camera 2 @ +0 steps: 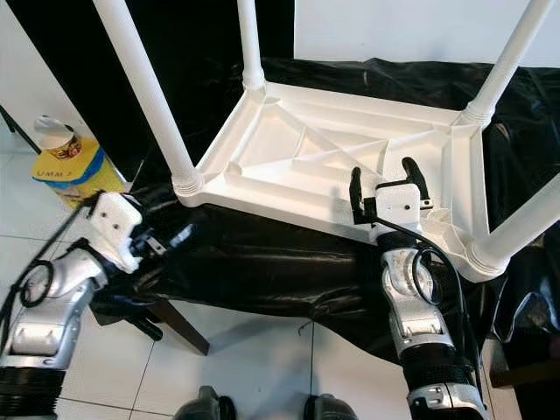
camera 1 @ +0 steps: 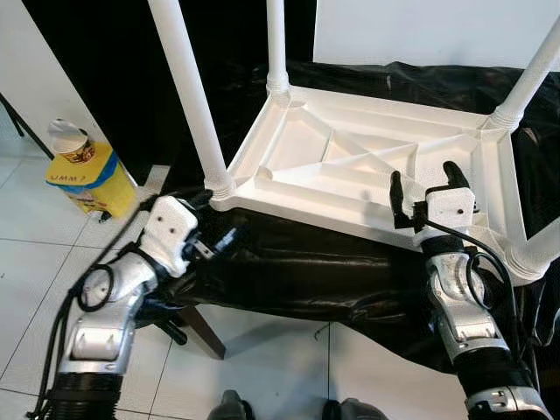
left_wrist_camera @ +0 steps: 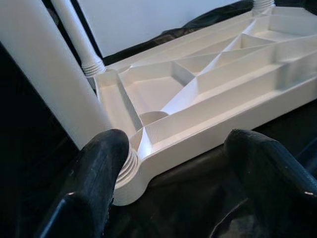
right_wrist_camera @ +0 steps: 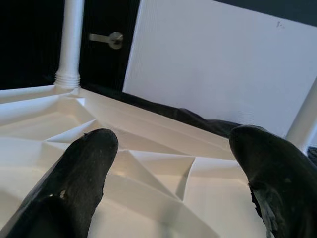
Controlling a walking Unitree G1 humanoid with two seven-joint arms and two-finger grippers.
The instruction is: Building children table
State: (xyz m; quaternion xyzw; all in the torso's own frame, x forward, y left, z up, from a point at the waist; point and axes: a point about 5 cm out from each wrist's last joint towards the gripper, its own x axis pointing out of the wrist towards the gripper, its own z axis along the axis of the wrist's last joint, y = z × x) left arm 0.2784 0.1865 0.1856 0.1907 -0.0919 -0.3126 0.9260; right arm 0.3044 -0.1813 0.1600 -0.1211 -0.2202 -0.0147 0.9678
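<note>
A white plastic children's table [camera 1: 367,157] lies upside down on a black sheet [camera 1: 297,262], its ribbed underside facing up. Four white legs stand in its corners; the near-left leg [camera 1: 188,96] rises from the corner socket [left_wrist_camera: 130,166]. My left gripper [camera 1: 217,242] is open, low beside that near-left corner, and the corner lies just ahead of its fingers [left_wrist_camera: 99,173]. My right gripper [camera 1: 426,185] is open above the table's near edge, towards the right, holding nothing. Its fingertips [right_wrist_camera: 89,163] hover over the ribs.
A yellow package with a paper cup [camera 1: 83,171] stands on the tiled floor at the left. A white panel [camera 1: 420,31] leans at the back. A dark wooden leg [camera 1: 206,332] sticks out under the sheet. My feet [camera 1: 232,407] are at the bottom edge.
</note>
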